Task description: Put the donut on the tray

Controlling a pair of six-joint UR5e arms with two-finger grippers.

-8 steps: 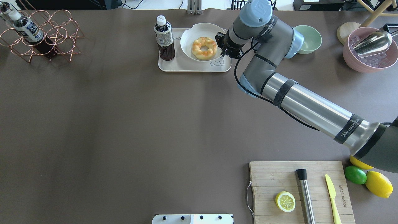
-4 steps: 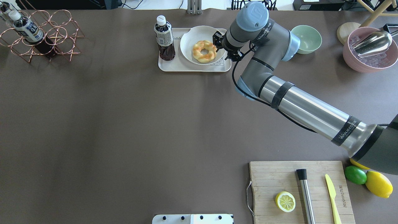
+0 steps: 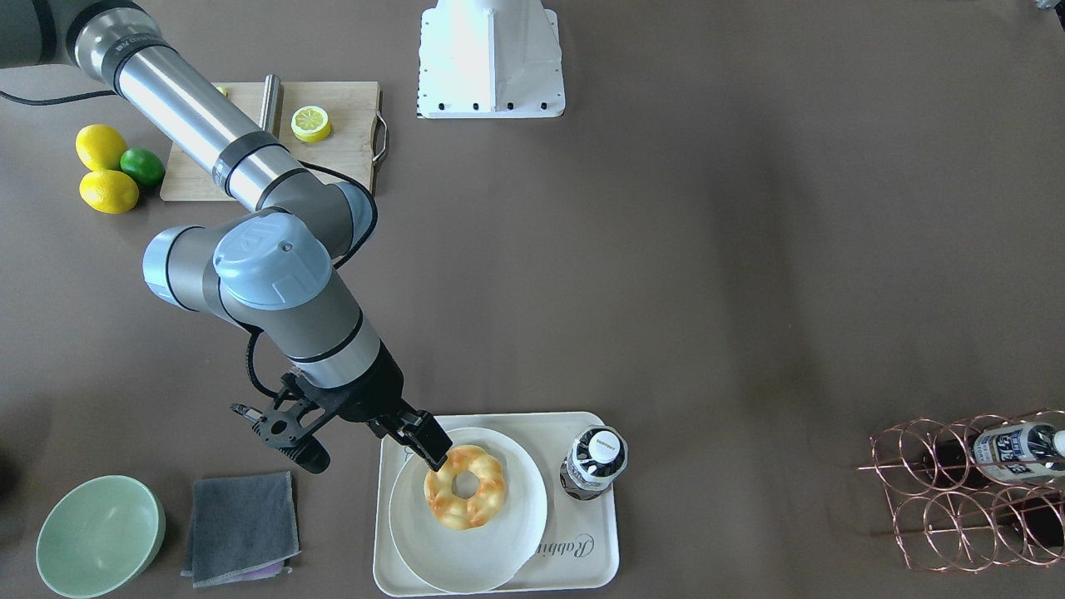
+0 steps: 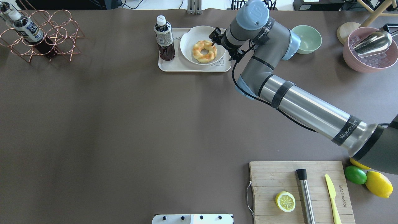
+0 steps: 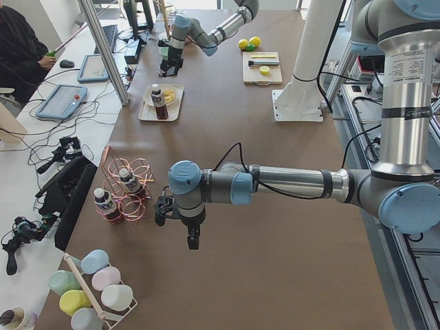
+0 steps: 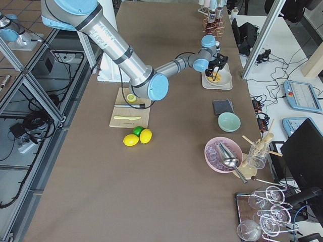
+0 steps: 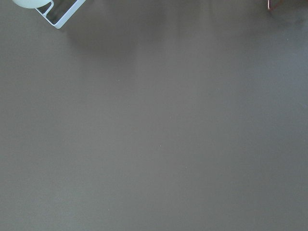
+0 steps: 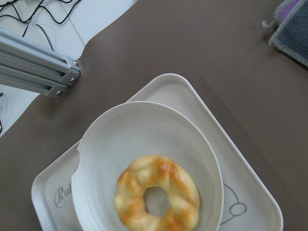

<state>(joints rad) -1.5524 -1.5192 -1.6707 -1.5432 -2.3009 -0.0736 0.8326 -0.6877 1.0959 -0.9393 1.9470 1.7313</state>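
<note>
The donut (image 4: 204, 51) lies on a round off-white plate (image 4: 189, 40), which sits on the cream tray (image 4: 174, 63) at the far middle of the table. My right gripper (image 4: 214, 38) hangs over the plate's right rim, and its fingers look open. One fingertip (image 3: 431, 445) is at the donut's (image 3: 466, 487) edge. The right wrist view shows the donut (image 8: 156, 199) low in the plate (image 8: 144, 130), with the tray's (image 8: 250, 207) bear drawing partly covered. My left gripper (image 5: 192, 237) hovers over bare table, and I cannot tell whether it is open or shut.
A dark drink bottle (image 4: 164, 37) stands on the tray's left end. A green bowl (image 4: 307, 39) and a grey cloth (image 3: 241, 524) lie to the right of the tray. A copper bottle rack (image 4: 43, 34) is far left. A cutting board (image 4: 301, 193) with a lemon half is near right.
My right gripper has moved left over the plate's rim to the donut and turned. The plate and donut have shifted slightly toward the tray's near edge, so the plate partly covers the bear drawing.
</note>
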